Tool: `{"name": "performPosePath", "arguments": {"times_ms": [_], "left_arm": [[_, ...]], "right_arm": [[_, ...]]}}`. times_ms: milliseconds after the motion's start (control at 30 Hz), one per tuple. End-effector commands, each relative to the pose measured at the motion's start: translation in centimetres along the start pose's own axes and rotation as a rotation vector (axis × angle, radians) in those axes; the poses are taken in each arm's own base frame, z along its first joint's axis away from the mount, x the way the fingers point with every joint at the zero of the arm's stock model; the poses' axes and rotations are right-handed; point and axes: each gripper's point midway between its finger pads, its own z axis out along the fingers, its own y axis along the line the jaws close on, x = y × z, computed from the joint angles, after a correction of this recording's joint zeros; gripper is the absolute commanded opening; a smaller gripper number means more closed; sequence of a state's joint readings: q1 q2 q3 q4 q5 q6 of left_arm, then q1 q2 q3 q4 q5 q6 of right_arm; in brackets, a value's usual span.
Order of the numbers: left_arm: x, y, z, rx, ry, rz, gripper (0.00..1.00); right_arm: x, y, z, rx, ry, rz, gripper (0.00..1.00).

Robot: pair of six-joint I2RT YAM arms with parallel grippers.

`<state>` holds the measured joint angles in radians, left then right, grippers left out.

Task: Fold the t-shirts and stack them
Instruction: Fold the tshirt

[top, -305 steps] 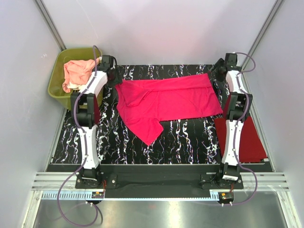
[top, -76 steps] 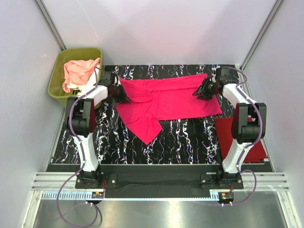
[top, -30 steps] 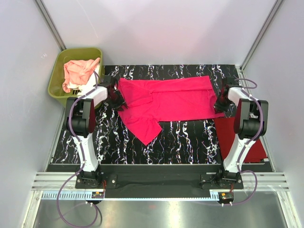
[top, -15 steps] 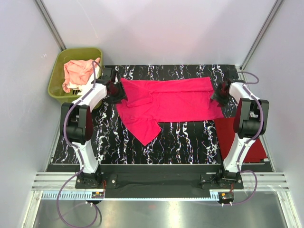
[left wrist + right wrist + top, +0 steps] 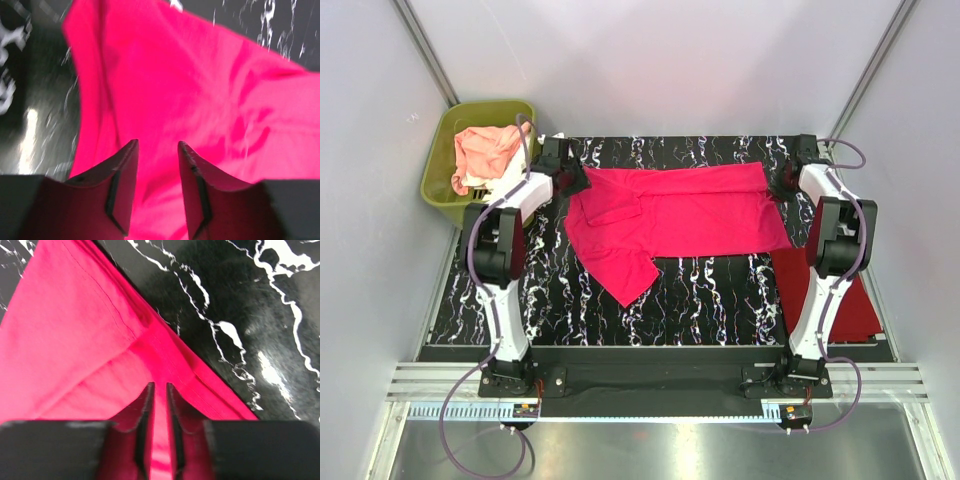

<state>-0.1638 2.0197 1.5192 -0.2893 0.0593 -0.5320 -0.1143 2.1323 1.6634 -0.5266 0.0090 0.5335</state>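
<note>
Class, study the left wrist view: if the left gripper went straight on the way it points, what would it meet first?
Probably the hot pink t-shirt: the left gripper points at its cloth with nothing between, though depth is unclear.

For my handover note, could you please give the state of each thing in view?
Pink shirt: laid out on the table, not fully folded.
Red shirt: folded, at the table's right edge.
Peach shirt: crumpled in the tub.
White shirt: mostly hidden under it.
Tub: upright, holding both.
Left gripper: open over the pink shirt.
Right gripper: nearly closed at its edge; grip unclear.
</note>
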Motion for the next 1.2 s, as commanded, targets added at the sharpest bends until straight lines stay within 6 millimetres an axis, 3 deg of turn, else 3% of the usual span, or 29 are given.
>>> {"name": "performPosePath", "arguments": {"times_ms": [0, 133, 367, 433, 533, 633, 767, 900, 1000, 1167], "left_arm": [[-3.9, -1.8, 2.0, 0.050, -0.108, -0.029, 0.40], [-2.8, -1.3, 3.4, 0.030, -0.047, -0.108, 0.40], [0.5, 2.8, 5.6, -0.065, 0.101, -0.251, 0.32], [0.7, 4.3, 5.8, -0.098, 0.125, -0.284, 0.31], [-0.2, 4.5, 6.0, -0.059, 0.130, -0.248, 0.32], [-1.1, 2.8, 4.9, 0.008, 0.131, -0.152, 0.37], [-2.9, 0.3, 1.0, 0.088, 0.091, -0.105, 0.51], [-3.6, -1.2, -2.6, 0.113, 0.055, -0.040, 0.54], [-2.4, -1.2, -4.4, 0.105, 0.070, -0.043, 0.54], [1.0, 0.0, -4.4, 0.058, 0.141, -0.079, 0.60]], "right_arm": [[-2.8, 2.5, -0.1, -0.074, -0.088, 0.061, 0.19], [-2.5, 3.2, 0.8, -0.075, -0.076, 0.086, 0.17], [-1.6, 5.7, 1.1, -0.161, -0.078, 0.184, 0.20], [-1.3, 6.2, 1.3, -0.180, -0.064, 0.209, 0.21], [-0.8, 7.1, 1.5, -0.220, -0.053, 0.248, 0.21], [-0.4, 7.9, 1.3, -0.243, -0.036, 0.241, 0.22], [-0.1, 7.9, 0.9, -0.253, -0.025, 0.184, 0.26], [-0.2, 7.5, 0.4, -0.243, -0.031, 0.128, 0.34], [-0.2, 7.9, 0.1, -0.266, -0.016, 0.124, 0.39], [-0.1, 8.5, -0.6, -0.304, -0.005, 0.138, 0.42]]}}
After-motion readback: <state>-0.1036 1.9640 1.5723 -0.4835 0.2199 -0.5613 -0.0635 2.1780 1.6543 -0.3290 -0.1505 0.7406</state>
